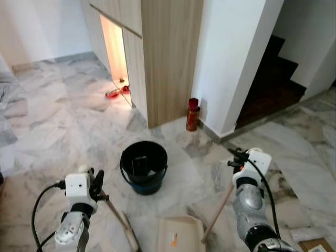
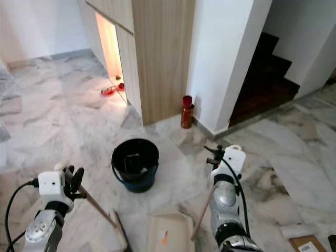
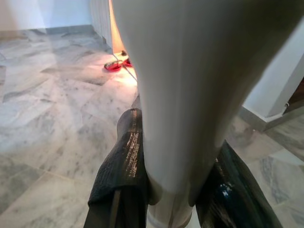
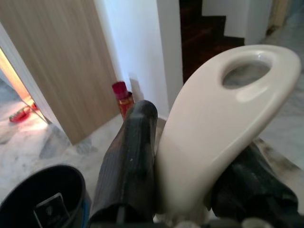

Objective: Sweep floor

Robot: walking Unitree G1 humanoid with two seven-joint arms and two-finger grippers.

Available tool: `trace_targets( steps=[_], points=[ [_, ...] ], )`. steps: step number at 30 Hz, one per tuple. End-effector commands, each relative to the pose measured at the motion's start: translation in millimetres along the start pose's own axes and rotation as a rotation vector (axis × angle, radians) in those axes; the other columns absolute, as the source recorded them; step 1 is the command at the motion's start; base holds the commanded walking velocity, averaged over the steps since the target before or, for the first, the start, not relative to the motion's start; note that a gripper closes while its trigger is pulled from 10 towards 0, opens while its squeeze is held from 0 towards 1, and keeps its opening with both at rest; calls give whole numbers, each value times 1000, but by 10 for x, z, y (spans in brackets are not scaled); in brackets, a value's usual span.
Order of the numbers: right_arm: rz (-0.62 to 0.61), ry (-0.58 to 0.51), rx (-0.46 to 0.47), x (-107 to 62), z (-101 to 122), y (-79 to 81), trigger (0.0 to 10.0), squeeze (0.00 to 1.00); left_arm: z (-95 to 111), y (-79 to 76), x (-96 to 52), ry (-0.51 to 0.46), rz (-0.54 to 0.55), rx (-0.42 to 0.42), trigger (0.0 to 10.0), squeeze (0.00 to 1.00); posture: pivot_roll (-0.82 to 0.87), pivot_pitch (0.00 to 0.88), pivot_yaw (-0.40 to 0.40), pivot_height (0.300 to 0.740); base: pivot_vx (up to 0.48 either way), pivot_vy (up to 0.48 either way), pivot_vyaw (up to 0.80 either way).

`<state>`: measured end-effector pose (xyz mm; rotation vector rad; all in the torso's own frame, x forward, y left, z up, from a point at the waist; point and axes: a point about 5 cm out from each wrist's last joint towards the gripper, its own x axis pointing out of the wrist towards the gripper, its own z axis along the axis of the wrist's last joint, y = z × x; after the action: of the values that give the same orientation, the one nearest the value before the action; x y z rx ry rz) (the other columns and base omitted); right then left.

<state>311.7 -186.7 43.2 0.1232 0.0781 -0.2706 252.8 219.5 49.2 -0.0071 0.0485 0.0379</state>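
Marble floor (image 1: 63, 121) spreading wide, grey-veined, under a tall wooden cabinet (image 1: 168, 58) with a lit gap at its base and a white wall (image 1: 231, 63) beside a dark staircase (image 1: 270, 79). Black bucket (image 1: 144, 167) standing on the floor between the two arms, some way ahead of them. Cream dustpan (image 1: 180, 233) lying flat at the near edge, its long wooden handle (image 1: 218, 210) slanting up to the right gripper (image 1: 236, 156), fingers clenched on the pale looped handle end (image 4: 223, 118), seen close in the right wrist view. Broom (image 1: 131, 236) low on the left, its thin stick (image 1: 113, 209) rising to the left gripper (image 1: 97, 186), fingers (image 3: 118, 166) clamped around the broom's white grip (image 3: 190, 95) in the left wrist view. Red spray can (image 1: 192, 114) upright at the foot of the white wall, just beside the cabinet corner. Red slippers (image 1: 116, 92) on the floor at the lit gap. Cardboard box (image 1: 316, 244) at the near right corner.
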Motion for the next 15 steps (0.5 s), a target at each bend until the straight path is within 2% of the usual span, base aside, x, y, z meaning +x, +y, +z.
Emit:
trace_targets(
  steps=[1,9,15],
  points=[
    [10,-35,3,62,107,33,10000,0,16,7,15,2,2,14,10000,0,193,0,-37,740,0,0,0],
    [10,-19,4,67,94,28,10000,0,1,33,-10,7,13,14,10000,0,196,0,-43,740,0,0,0],
    [19,-14,-5,78,100,46,10000,0,8,34,4,4,15,12,10000,0,199,0,-43,740,0,0,-800]
  ],
)
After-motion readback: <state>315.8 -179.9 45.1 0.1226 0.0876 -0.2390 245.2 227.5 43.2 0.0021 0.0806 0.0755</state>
